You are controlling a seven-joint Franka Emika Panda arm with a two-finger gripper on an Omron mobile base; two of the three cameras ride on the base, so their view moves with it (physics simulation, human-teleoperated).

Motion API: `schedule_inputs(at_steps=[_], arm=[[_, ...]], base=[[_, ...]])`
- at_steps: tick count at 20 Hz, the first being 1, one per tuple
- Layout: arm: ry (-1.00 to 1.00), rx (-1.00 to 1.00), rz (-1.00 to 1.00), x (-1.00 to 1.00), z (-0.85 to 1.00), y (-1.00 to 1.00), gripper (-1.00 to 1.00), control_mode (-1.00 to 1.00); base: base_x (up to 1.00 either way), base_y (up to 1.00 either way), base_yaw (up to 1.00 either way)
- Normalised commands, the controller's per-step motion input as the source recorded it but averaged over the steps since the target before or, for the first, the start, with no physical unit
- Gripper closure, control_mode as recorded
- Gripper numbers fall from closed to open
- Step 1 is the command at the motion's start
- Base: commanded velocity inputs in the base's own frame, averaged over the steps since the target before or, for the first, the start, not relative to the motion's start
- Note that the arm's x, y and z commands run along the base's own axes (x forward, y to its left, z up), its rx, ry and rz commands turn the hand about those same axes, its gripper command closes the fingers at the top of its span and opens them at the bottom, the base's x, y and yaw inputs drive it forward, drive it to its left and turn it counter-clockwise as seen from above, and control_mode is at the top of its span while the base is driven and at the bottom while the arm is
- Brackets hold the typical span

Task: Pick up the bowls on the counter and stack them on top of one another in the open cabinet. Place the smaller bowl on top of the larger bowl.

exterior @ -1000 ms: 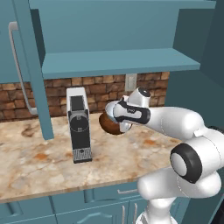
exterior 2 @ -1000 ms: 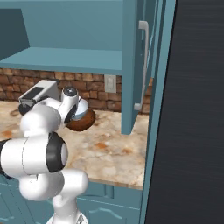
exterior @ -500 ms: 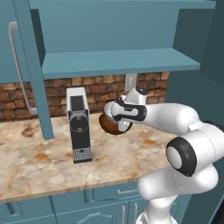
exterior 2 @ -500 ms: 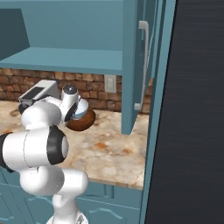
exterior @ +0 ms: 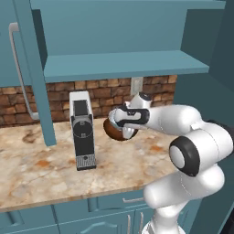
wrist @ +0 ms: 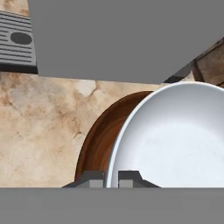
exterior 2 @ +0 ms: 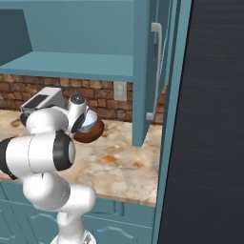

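My gripper point(wrist: 110, 179) is shut on the near rim of the smaller bowl point(wrist: 175, 140), glossy white. It holds that bowl over the larger bowl point(wrist: 98, 140), dark brown, which shows as a crescent beside it. I cannot tell whether the two touch. In the left base view the gripper point(exterior: 120, 119) hangs just right of the coffee machine, with the larger bowl point(exterior: 114, 132) under it on the counter point(exterior: 41, 173). From the right, the smaller bowl point(exterior 2: 88, 125) sits above the larger bowl point(exterior 2: 94, 134). The open cabinet's shelf point(exterior: 123, 64) is overhead.
A grey coffee machine point(exterior: 82, 137) stands on the counter close to the left of the bowls, its drip tray point(wrist: 17, 43) near the hand. The cabinet doors point(exterior: 27, 68) point(exterior 2: 143, 71) hang open on both sides. A brick wall point(exterior: 105, 91) runs behind.
The hand with the white bowl has shifted slightly left toward the coffee machine, and the arm's elbow has risen a little. The grip has stayed shut.
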Motion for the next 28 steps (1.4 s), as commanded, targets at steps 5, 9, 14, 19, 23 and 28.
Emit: schedule_inputs(at_steps=[5, 9, 14, 19, 23, 28], arm=[[0.04, -0.02, 0.0, 0.2, -0.19, 0.02, 1.0, -1.0], [0.01, -0.02, 0.0, 0.29, -0.15, 0.0, 1.0, -1.0], [0.0, -0.02, 0.0, 0.33, -0.13, 0.0, 1.0, -1.0], [0.0, -0.01, 0.0, 0.08, -0.06, 0.0, 1.0, -1.0], [0.0, 0.0, 0.0, 0.2, -0.05, 0.0, 1.0, -1.0], [0.03, 0.0, 0.0, 0.16, -0.17, 0.0, 1.0, -1.0]], base=[[0.0, 0.0, 0.0], [0.0, 0.0, 0.0], [0.0, 0.0, 0.0], [0.0, 0.0, 0.0], [0.0, 0.0, 0.0], [0.0, 0.0, 0.0]])
